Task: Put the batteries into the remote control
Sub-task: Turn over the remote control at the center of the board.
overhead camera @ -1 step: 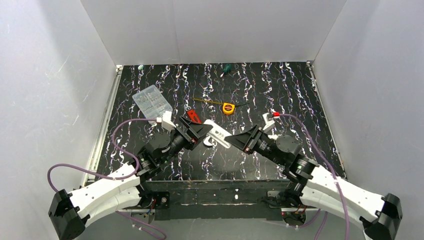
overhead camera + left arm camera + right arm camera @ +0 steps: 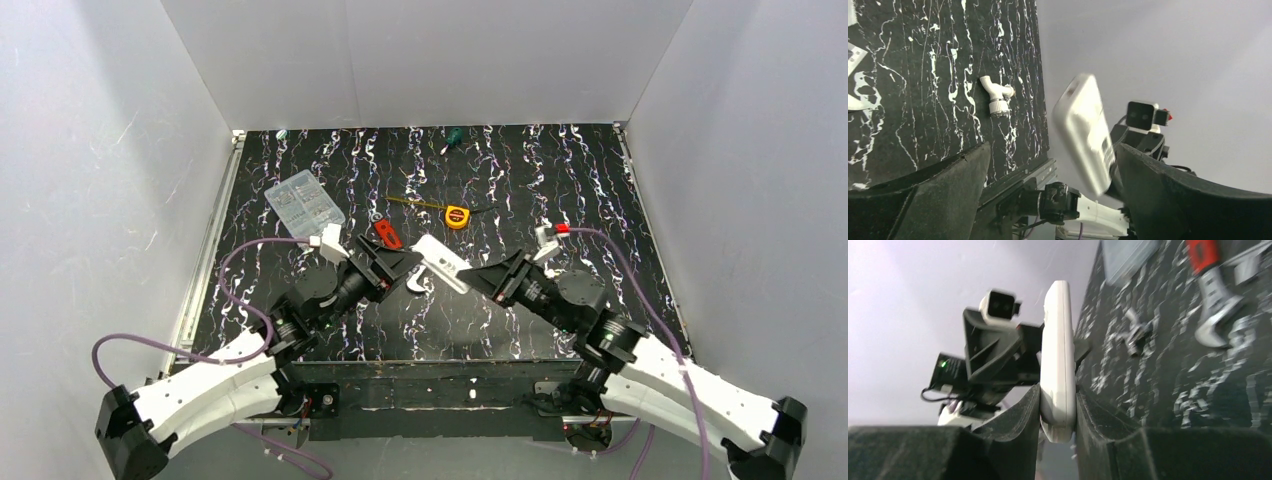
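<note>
Your left gripper (image 2: 406, 268) had let go of the remote control (image 2: 441, 263) and eased back, its jaws spread wide with the white bar untouched between them. Your right gripper (image 2: 1058, 407) stayed clenched on the remote's near end, holding it above the table between the two arms. No batteries showed in any view, so I judged the loading itself was already done.
</note>
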